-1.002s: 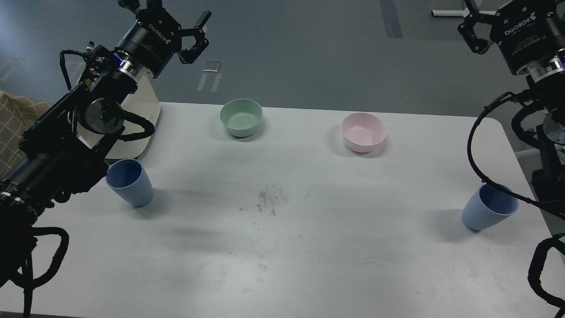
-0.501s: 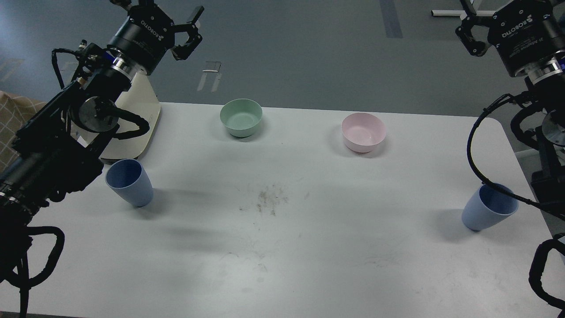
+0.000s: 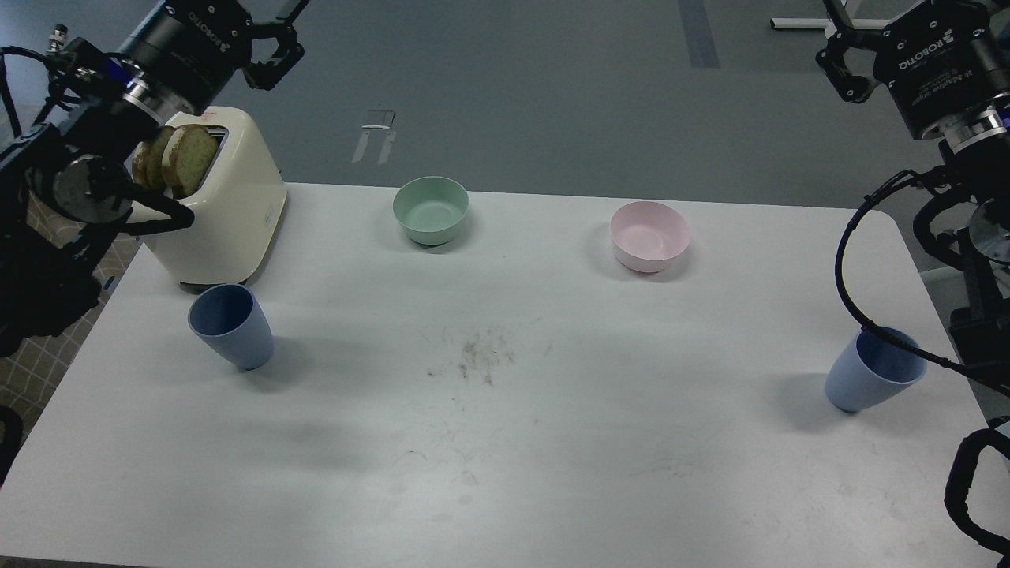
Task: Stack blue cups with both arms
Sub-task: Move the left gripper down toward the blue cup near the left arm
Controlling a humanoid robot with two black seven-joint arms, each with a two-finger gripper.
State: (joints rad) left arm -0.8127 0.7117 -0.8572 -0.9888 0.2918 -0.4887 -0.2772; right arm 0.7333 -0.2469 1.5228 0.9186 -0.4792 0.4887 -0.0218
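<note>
My left gripper [image 3: 272,35] sits high at the top left of my view, above and beyond the table's far left corner. Its fingers [image 3: 276,59] run up past the top edge, so I cannot tell whether they are spread or pressed together; nothing shows between them. Just below and a little to the left of that gripper stands a cream toaster [image 3: 229,213] with two slices of browned bread [image 3: 177,158] sticking up from its slot. Nearer to me than the toaster, just in front of its base, one blue cup [image 3: 231,325] stands upright on the white table [image 3: 505,442], mouth open and apart from my left arm.

My right gripper [image 3: 848,55] hangs at the top right, also off beyond the table's far edge. Only one finger [image 3: 844,71] is clear and the rest is cut off at the top, so I cannot tell its state either; it holds nothing that I can see. Well below it, toward me and near the table's right edge, the other blue cup [image 3: 874,381] stands upright, with a black cable [image 3: 848,268] from my right arm curving past its rim.

Between the two grippers, along the far side of the table, sit a green bowl [image 3: 431,209] on the left and a pink bowl [image 3: 649,236] on the right, well apart. A dark smudge [image 3: 481,355] marks the middle of the table.
</note>
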